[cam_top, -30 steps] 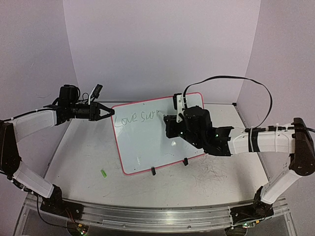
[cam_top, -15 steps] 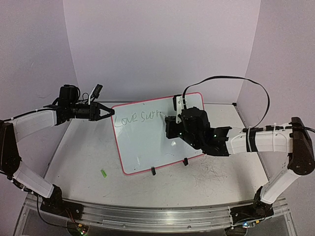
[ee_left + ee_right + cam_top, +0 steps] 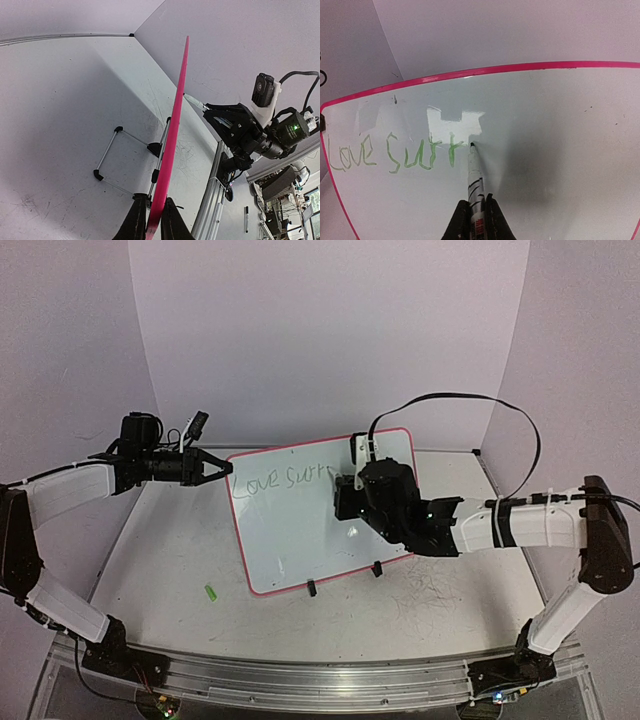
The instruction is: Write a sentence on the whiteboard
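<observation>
Because it is a thin, stiff sheet leaning back on two small black clip feet [image 3: 312, 588], the large white whiteboard with rounded corners and a pink-red rim [image 3: 300, 540] looks light and easy to tip or skid along the scuffed white table [image 3: 160, 560]. Its glossy face offers no hold, so the rim seems the sensible place to take it. The left gripper [image 3: 152, 225] has it there, its black fingers pinched together on the pink edge at the board's upper left corner, which should steady it against pen pressure. The board stands tilted near the middle of the table, between the two grippers.

The right gripper [image 3: 476, 220] is clamped on the slim white-barrelled marker with a black tip [image 3: 474, 175], writing end sticking out ahead. The tip touches the board just right of the last letter. A smooth round barrel like that could twist or slide in the fingers if pressed hard, so light contact seems wise.

The thin green handwritten sentence [image 3: 395, 152] reads "Love" and then something like "Surr", in one line near the top; the last strokes are hard to make out. Black printing on the marker's barrel is too small to read, and no brand shows anywhere.
</observation>
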